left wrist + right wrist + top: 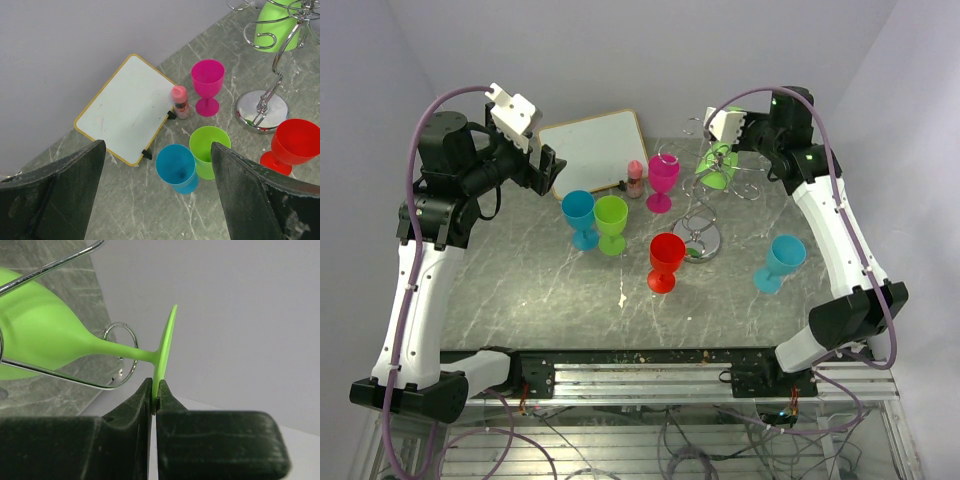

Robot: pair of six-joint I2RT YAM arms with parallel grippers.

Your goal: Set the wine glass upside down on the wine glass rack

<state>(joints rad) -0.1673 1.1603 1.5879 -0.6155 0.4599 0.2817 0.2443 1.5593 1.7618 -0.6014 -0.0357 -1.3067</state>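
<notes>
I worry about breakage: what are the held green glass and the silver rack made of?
The held green wine glass: likely plastic, matte and opaque, no sparkle. The wine glass rack: seemingly polished metal wire, mirror-bright base, thin curled arms.

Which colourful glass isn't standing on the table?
The light green glass at the rack, its foot pinched by the right end effector; the other five stand upright on the table.

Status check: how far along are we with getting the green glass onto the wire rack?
Done: the lime-green plastic wine glass is up at the silver wire rack, bowl down, stem apparently between two wires. In hand: the right gripper is shut on its foot's edge. Left: seat it, release. The left gripper is open, empty.
</notes>
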